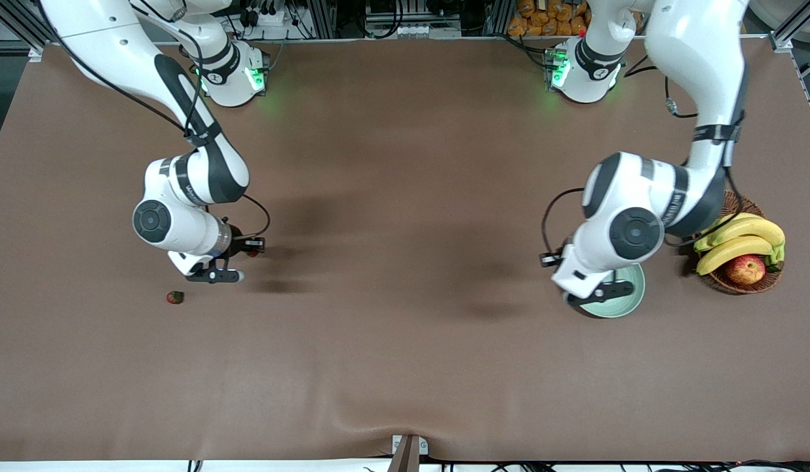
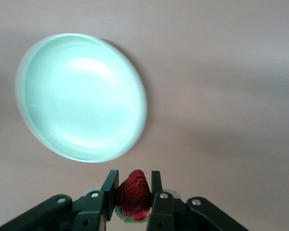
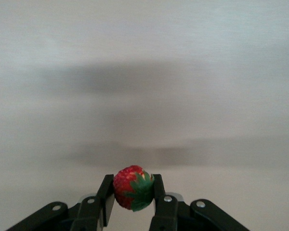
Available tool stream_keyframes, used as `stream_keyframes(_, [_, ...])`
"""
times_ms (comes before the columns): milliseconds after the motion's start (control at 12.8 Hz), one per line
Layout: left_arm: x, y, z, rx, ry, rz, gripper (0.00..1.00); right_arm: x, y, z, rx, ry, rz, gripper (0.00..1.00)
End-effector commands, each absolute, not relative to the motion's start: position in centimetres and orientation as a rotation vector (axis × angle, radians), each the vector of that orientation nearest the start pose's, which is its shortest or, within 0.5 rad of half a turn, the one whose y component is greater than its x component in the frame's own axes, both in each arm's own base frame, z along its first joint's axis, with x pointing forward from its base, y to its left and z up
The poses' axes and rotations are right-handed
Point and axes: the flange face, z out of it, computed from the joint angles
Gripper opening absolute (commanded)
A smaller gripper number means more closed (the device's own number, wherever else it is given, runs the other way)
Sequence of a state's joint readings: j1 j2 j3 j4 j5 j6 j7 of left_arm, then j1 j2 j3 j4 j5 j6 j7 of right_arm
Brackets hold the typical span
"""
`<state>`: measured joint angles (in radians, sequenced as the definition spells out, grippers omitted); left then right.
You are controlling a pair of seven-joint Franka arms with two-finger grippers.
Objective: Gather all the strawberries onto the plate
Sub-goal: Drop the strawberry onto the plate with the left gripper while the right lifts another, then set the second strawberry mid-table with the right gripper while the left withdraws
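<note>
Strawberry (image 3: 133, 187) between right gripper (image 3: 132, 195) fingers, another on table nearby (image 1: 175, 297).

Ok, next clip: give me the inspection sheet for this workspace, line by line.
Surface: brown table, cloth slightly rippled at the camera edge.
Job's things: mint plate, nothing in it; one strawberry on the table toward the right arm's end.
Clutter: wicker basket with bananas and an apple, beside the plate.
Grippers: left gripper shut on a strawberry over the plate's edge; right gripper shut on a second strawberry just above the table.
Cables: black leads along both arms.
Surroundings: frame rails, orange items past the table.
</note>
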<state>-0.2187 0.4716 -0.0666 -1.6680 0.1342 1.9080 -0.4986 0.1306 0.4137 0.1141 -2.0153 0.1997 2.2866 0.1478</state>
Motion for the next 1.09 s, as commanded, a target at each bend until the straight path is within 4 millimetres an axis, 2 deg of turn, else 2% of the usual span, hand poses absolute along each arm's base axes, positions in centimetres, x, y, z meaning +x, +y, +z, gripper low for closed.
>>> stream_keyframes(0, [61.4,-12.0,28.5,-2.826,-0.157,0.245,0.00,57.3,17.6,25.4,-2.886,0.111,0.259,0.00])
stream_keyframes(156, [61.8,-7.5,25.7,-2.851,-0.227,0.225,0.00,57.1,20.2,25.9,-2.860,0.138,0.260,0.00])
stream_keyframes(312, [61.4,-6.0,23.1,-2.884,-0.247,0.183,0.00,57.0,22.9,26.7,-2.856,0.211,0.255,0.00])
stream_keyframes(468, [61.5,-5.3,22.9,-2.891,-0.266,0.172,0.00,56.9,26.6,27.2,-2.849,0.267,0.249,0.00])
stream_keyframes(546, [61.6,-5.3,22.7,-2.898,-0.285,0.174,0.17,57.1,28.2,27.2,-2.843,0.312,0.252,0.00])
stream_keyframes(624, [61.8,-5.4,22.6,-2.903,-0.311,0.172,0.55,57.1,30.3,27.3,-2.836,0.347,0.252,0.00])
stream_keyframes(702, [62.2,-5.4,23.0,-2.915,-0.318,0.145,0.64,57.1,32.9,27.7,-2.825,0.387,0.251,0.00])
stream_keyframes(780, [62.5,-5.5,23.4,-2.925,-0.333,0.135,1.00,57.1,35.4,27.9,-2.810,0.438,0.251,0.00])
stream_keyframes(858, [62.9,-5.5,24.2,-2.941,-0.363,0.119,1.00,56.9,38.0,27.6,-2.800,0.472,0.258,0.00])
stream_keyframes(1014, [64.0,-6.1,26.5,-2.987,-0.421,0.079,1.00,56.9,41.2,26.9,-2.781,0.494,0.249,0.00])
